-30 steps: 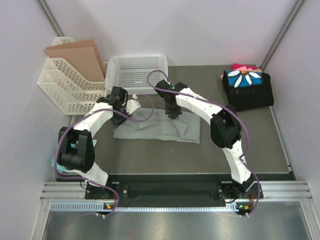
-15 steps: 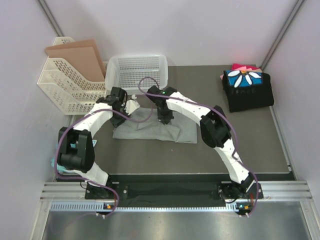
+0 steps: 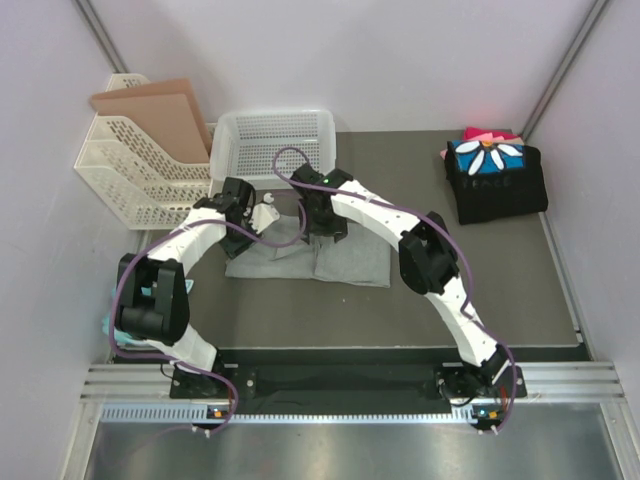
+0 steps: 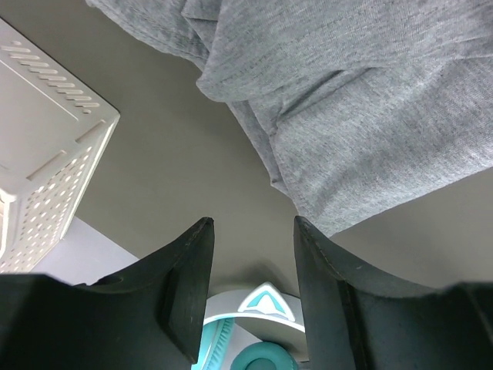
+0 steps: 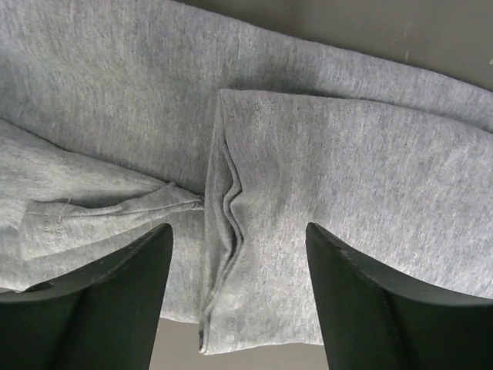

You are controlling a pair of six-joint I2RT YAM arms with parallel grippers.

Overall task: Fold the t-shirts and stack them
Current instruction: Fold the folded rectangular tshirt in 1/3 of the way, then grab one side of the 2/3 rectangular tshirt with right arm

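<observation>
The light grey t-shirt (image 3: pixel 345 262) lies partly folded in the middle of the top view, on the dark table (image 3: pixel 500 290). The right gripper (image 5: pixel 239 239) hovers over its upper edge, fingers spread wide with nothing between them. Under it, one folded layer ends in a bunched vertical edge at centre frame. The left gripper (image 4: pixel 252 231) sits by the shirt's upper left corner, fingers moderately apart and empty; cloth fills the upper right of its view. The folded shirts (image 3: pixel 495 178) — daisy print on top — are stacked at upper right.
</observation>
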